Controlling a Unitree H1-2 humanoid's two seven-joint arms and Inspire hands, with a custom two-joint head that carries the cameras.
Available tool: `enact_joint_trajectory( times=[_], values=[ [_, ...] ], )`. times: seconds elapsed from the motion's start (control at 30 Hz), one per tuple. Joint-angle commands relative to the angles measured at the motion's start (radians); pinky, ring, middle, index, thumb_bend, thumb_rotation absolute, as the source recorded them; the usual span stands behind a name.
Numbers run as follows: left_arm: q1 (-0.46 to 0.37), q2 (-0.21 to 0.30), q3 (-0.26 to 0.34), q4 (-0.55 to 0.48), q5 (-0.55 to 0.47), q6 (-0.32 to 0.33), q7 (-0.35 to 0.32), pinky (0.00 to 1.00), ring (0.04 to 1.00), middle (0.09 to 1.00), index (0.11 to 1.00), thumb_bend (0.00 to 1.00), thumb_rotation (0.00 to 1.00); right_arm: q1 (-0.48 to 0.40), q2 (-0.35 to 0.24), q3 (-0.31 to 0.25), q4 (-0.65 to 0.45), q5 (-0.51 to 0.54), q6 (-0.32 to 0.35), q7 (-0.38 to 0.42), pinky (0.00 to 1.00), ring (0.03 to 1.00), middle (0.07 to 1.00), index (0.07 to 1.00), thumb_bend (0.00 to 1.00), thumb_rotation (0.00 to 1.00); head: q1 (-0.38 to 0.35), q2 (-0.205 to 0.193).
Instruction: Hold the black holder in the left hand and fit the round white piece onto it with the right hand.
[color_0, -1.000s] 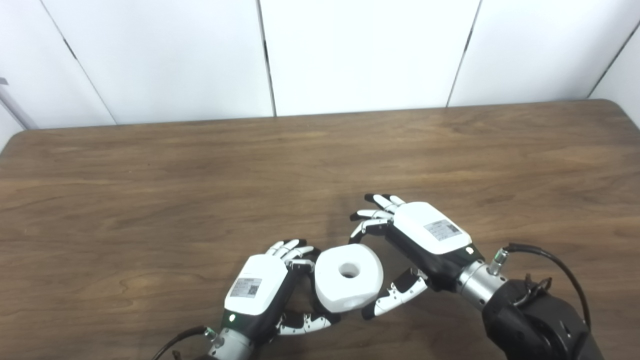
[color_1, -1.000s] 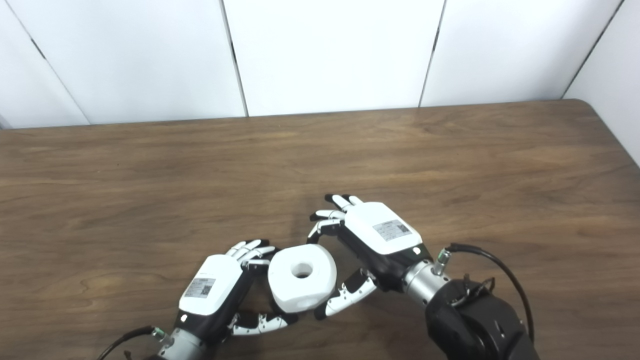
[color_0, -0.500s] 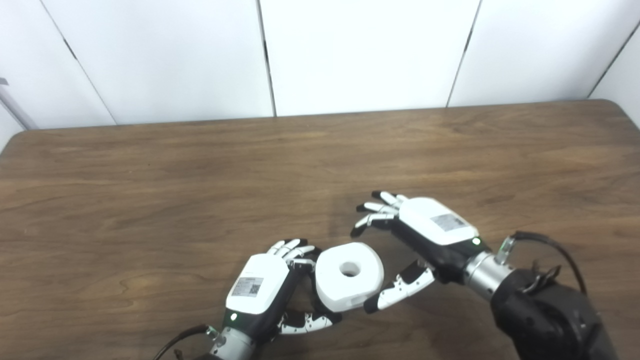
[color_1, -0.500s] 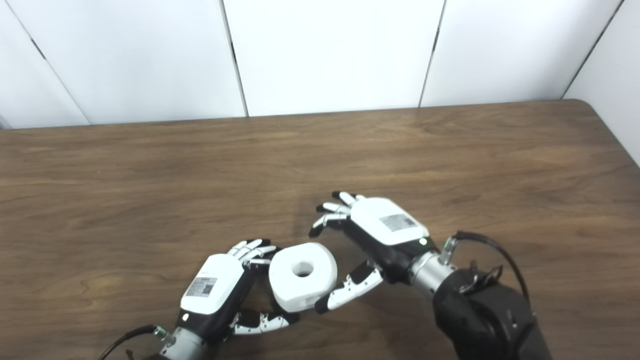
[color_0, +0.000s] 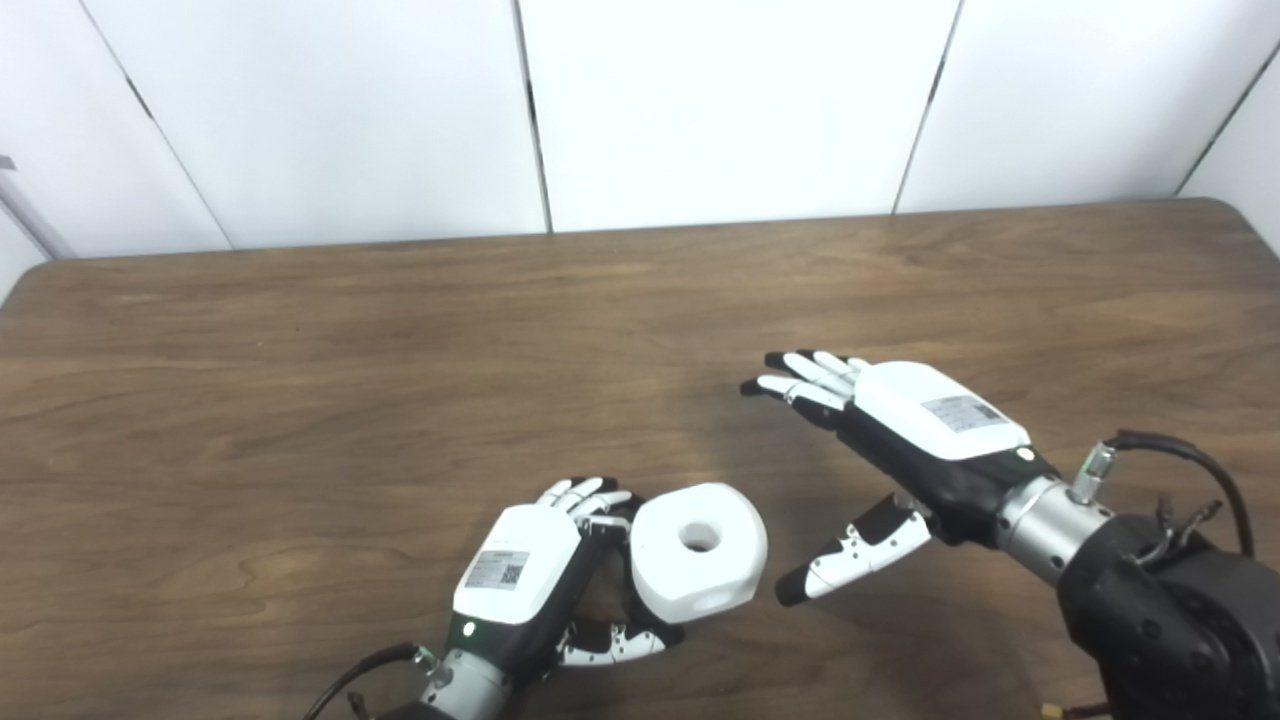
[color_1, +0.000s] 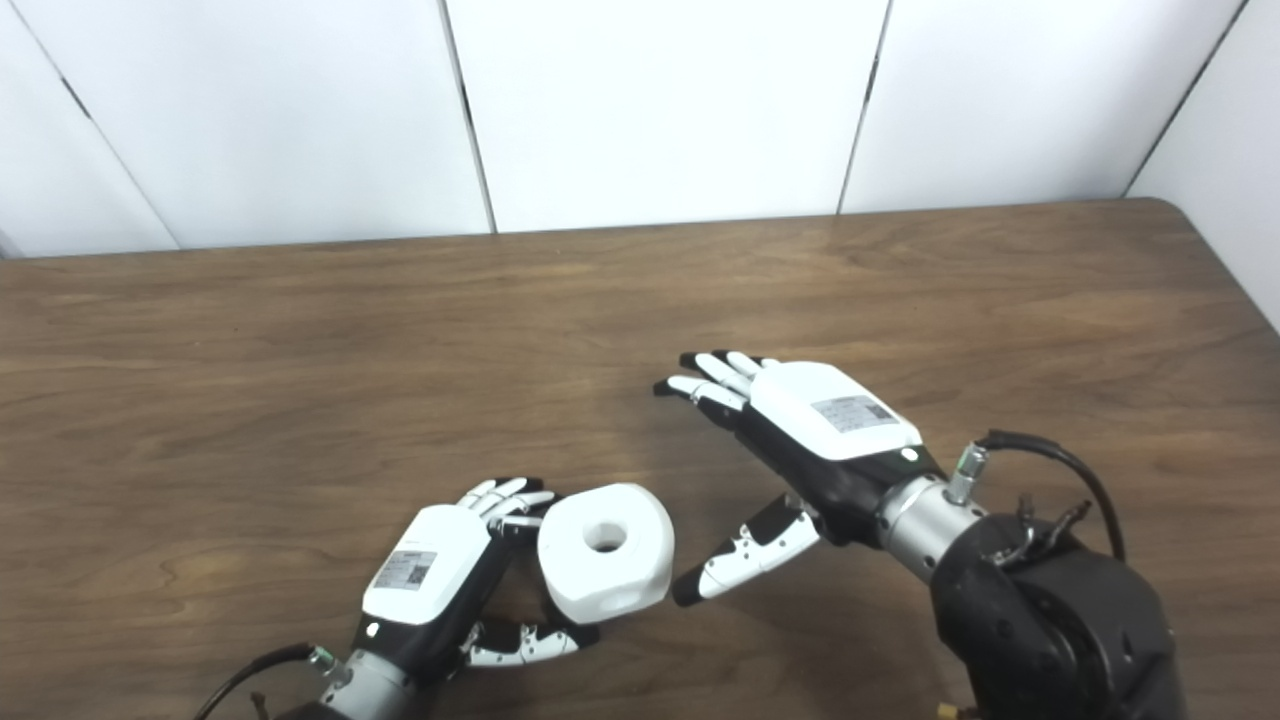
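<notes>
The round white piece (color_0: 699, 551), with a hole in its middle, sits just above the table in front of my left hand (color_0: 520, 578). That hand's fingers and thumb curl around something dark under and behind the piece; I take it for the black holder, almost wholly hidden. My right hand (color_0: 905, 440) hovers open to the right of the piece, fingers spread, thumb tip a short gap from its right side, touching nothing.
The brown wooden table (color_0: 300, 380) stretches wide on all sides of the hands. White wall panels (color_0: 700, 100) stand behind its far edge. A black cable (color_0: 1170, 455) loops at my right wrist.
My right hand has let go of the white piece, opened its fingers and drawn away up and to the right. The left hand and the piece have stayed put.
</notes>
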Motion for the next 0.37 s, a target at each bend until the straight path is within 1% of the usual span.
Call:
enact_joint_trajectory(
  times=[0.0,0.13,0.23,0.33],
  values=[
    [0.036,0.024,-0.028,0.039,0.029,0.019,-0.099,0.92,0.896,0.817,0.490,0.52,0.05,-0.037,-0.016,-0.028,-0.039,0.008,0.019,0.017,1.00,1.000,1.000,0.956,1.00,0.54,-0.001,0.000],
    [0.037,0.029,-0.023,0.039,0.023,0.021,-0.100,0.92,0.895,0.815,0.490,0.51,0.05,-0.055,-0.018,-0.074,-0.049,0.031,0.050,0.066,1.00,1.000,1.000,0.967,1.00,0.56,0.003,0.001],
    [0.038,0.034,-0.018,0.042,0.020,0.019,-0.097,0.91,0.887,0.807,0.490,0.51,0.05,-0.071,-0.016,-0.110,-0.049,0.038,0.053,0.090,1.00,1.000,1.000,0.965,1.00,0.57,0.007,0.000],
    [0.038,0.039,-0.013,0.042,0.015,0.026,-0.104,0.91,0.892,0.811,0.491,0.52,0.05,-0.079,-0.012,-0.130,-0.049,0.036,0.051,0.102,1.00,1.000,1.000,0.967,1.00,0.55,0.008,0.000]
  ],
)
